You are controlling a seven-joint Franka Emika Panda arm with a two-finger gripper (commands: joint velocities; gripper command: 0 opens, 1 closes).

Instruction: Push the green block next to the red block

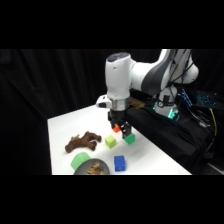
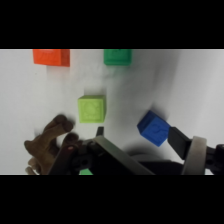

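Note:
The red block [image 1: 116, 129] sits on the white table [image 1: 65, 125], partly covered by my gripper [image 1: 119, 125], which hangs just above it. The green block [image 1: 129, 138] lies a short gap to the right and nearer the front. In the wrist view the red block [image 2: 51, 56] is at the top left and the green block [image 2: 118, 56] at the top middle, apart from each other. My gripper [image 2: 137, 136] is open, holds nothing and touches neither block.
A yellow-green cube [image 1: 110, 142] [image 2: 92, 108] and a blue cube [image 1: 119, 163] [image 2: 155, 128] lie near the blocks. A brown toy [image 1: 82, 142] [image 2: 50, 145], a bright green piece [image 1: 80, 160] and a dark plate [image 1: 94, 168] occupy the front left. A black cloth [image 1: 165, 132] flanks the table's right edge.

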